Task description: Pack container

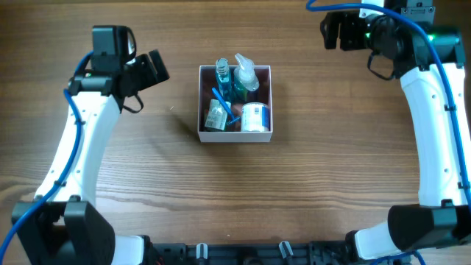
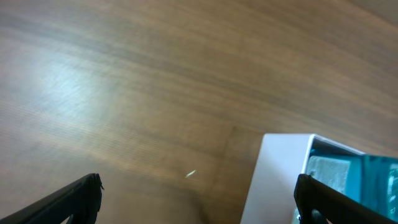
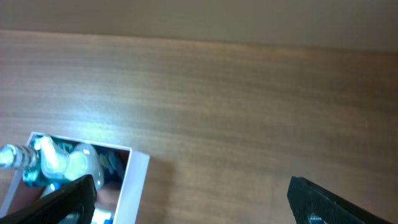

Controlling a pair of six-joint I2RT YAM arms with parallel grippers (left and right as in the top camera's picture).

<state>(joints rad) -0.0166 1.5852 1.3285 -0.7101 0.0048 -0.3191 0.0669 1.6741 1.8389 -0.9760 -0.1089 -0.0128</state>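
Observation:
The container (image 1: pixel 202 103) is a square white box with a pink inside, at the table's middle. It holds a teal pump bottle (image 1: pixel 245 75), a small blue bottle (image 1: pixel 222 72), a round white-lidded jar (image 1: pixel 255 118), a small packet (image 1: pixel 215 115) and a blue stick (image 1: pixel 224 103). My left gripper (image 1: pixel 156 68) is open and empty, left of the box; its wrist view (image 2: pixel 198 198) shows the box's white wall (image 2: pixel 277 180). My right gripper (image 1: pixel 337 31) is open and empty, far right of the box; its wrist view (image 3: pixel 189 198) shows the box corner (image 3: pixel 135 180).
Wooden table all around the box. A tiny pale speck (image 2: pixel 190 174) lies on the wood near the left gripper. The arms' bases stand at the near left and near right corners.

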